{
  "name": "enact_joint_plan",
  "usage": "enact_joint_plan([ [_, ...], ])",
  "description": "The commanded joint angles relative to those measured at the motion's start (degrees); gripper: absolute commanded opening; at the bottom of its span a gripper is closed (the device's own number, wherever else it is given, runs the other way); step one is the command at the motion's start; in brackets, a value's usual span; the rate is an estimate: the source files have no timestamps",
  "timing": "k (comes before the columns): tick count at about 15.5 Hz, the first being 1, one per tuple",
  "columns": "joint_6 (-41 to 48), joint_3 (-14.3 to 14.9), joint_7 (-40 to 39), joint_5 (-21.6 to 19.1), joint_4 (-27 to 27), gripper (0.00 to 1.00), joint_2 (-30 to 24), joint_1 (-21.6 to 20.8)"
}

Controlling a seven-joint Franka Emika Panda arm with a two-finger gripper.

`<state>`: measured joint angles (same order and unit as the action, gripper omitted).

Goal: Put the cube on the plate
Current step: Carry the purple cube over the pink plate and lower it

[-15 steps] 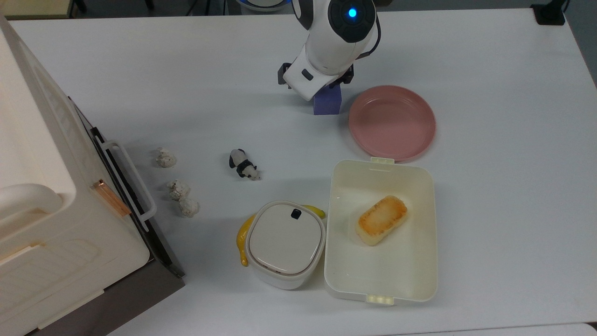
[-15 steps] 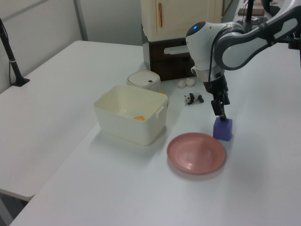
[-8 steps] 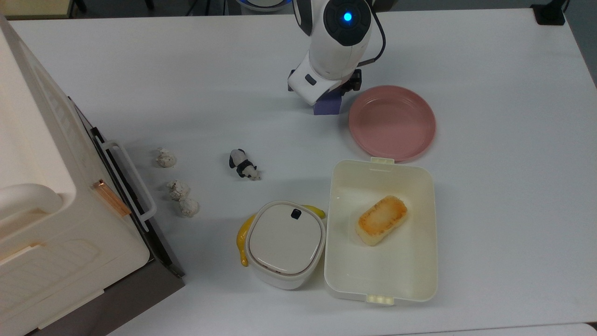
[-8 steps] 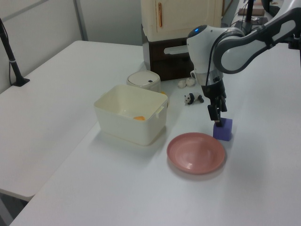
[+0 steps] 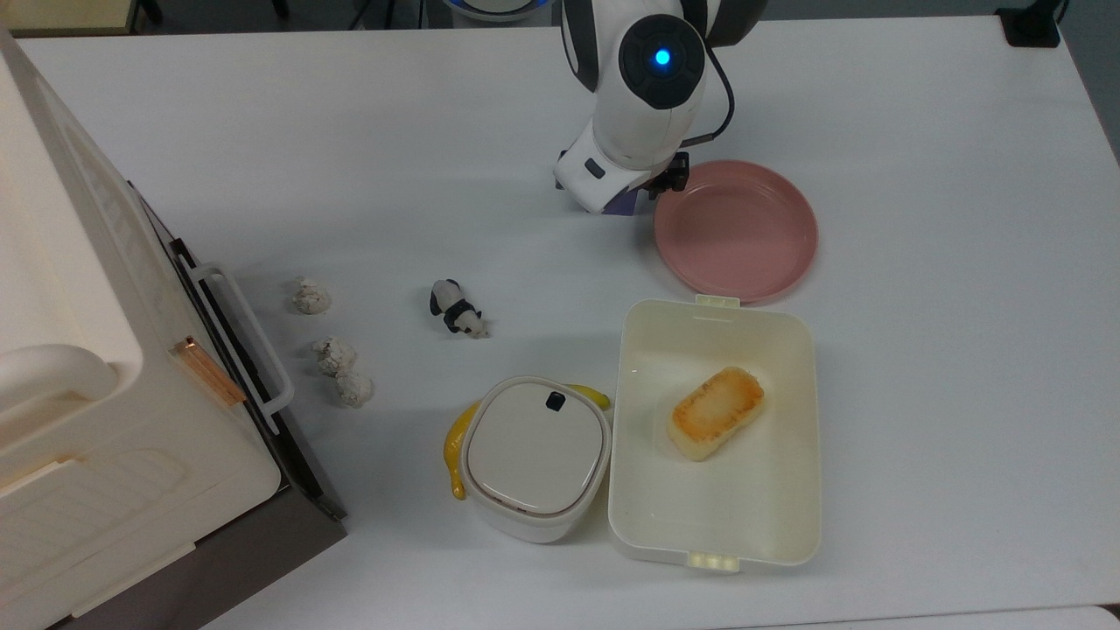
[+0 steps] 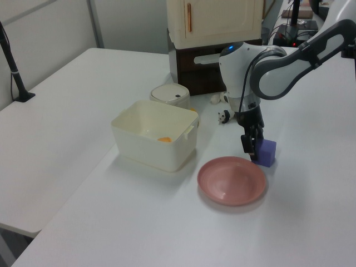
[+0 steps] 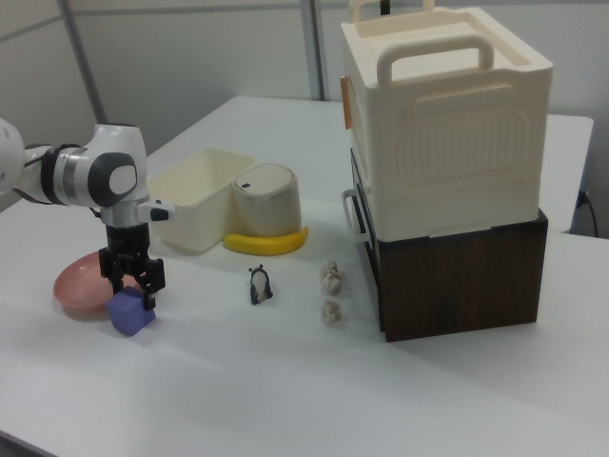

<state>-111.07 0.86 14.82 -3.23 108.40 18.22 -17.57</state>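
Right view: the cube (image 7: 130, 311) sits on the tabletop (image 7: 285, 381) just beside the plate (image 7: 81, 283), not yet on it. The tool (image 7: 133, 288) is low over the cube, fingers spread and straddling its top; nothing is lifted. Grasp, lift and placing remain. Compared with a second ago, the tool has descended and shifted toward the plate.

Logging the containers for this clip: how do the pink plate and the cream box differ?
The plate is round, pink and shallow; the box is rectangular, cream and deep-walled. The plate is bare, while the box holds a browned bread-like piece. The plate lies beside the cube; the box sits against a lidded round pot. Both rest open-topped on the white table.
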Motion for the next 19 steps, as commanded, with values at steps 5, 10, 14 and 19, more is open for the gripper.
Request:
enact_joint_plan([
  [5, 10.2, 0.5, -3.8, -2.2, -4.8, 0.22, -2.5, 0.2],
  [10, 3.6, -0.4, 6.1, -7.0, -8.7, 0.38, -1.8, -0.6],
  [14, -2.7, -2.5, 18.5, -5.9, -8.8, 1.0, -0.1, -2.9],
  [19, -1.9, -2.5, 20.2, -4.0, -10.2, 1.0, -0.2, -3.6],
])
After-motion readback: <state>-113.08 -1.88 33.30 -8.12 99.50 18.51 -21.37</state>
